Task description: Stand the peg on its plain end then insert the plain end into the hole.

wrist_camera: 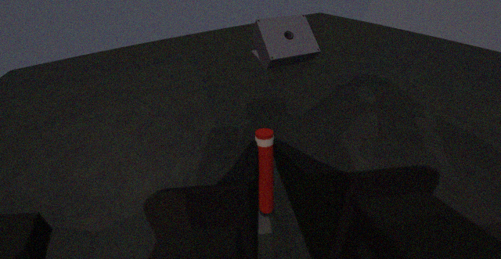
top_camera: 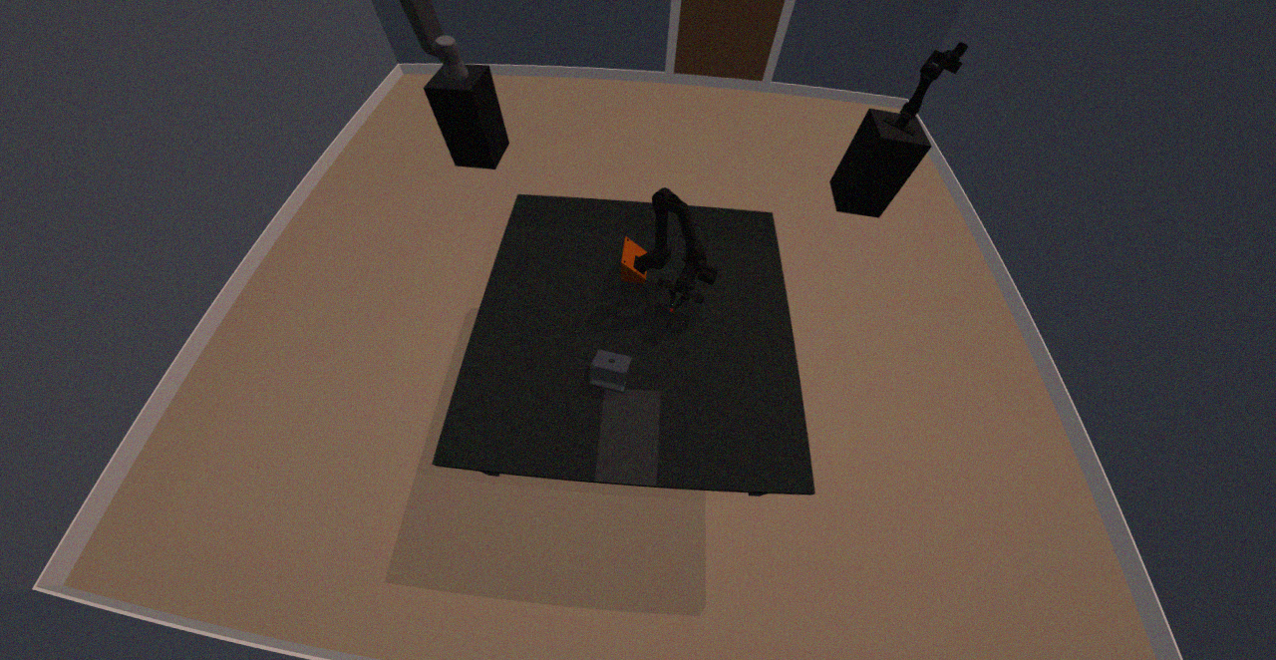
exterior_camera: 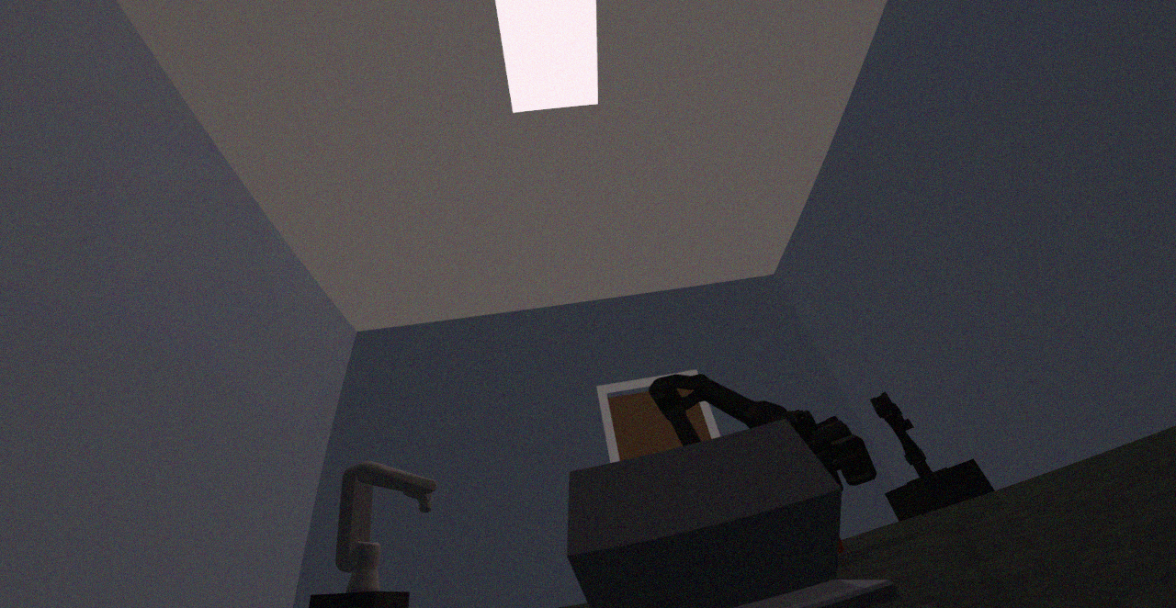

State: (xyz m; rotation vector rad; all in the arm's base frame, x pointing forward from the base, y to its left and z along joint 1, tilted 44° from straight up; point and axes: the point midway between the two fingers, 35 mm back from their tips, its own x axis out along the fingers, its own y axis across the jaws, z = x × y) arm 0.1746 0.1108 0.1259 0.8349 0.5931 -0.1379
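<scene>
Peg (top_camera: 675,301) is in my grip: jaws narrowed and clamped on its shaft. Top view: only a small red fleck of it shows under my gripper (top_camera: 678,299), over the middle of the dark bench (top_camera: 535,406), a bit toward the far edge. My arm (top_camera: 671,236) reaches out from near the far edge, with an orange piece (top_camera: 632,259) beside its base. The grey sloped panel (top_camera: 611,369) sits nearer the near edge, well apart from the peg, its hole (top_camera: 610,360) a dark dot on its face. A paler strip (top_camera: 629,435) runs from the panel to the near edge. Off the bench, two black pedestals (top_camera: 467,116) stand on the floor, each carrying another arm. Exterior view: low angle from behind the panel (exterior_camera: 698,489), which blocks most of the bench; my arm (exterior_camera: 740,407) arches above it and the gripper (exterior_camera: 851,460) hangs past the panel's right side. Can't see the peg or the jaws here. Wrist view: the red peg (wrist_camera: 265,177) points away from the camera between my fingers, white band (wrist_camera: 264,142) at the near end, plain end away from me. Can't tell whether it touches the bench. The panel (wrist_camera: 287,37) lies ahead near the far corner of the bench, hole (wrist_camera: 289,35) facing me, slightly right of the peg's line.
</scene>
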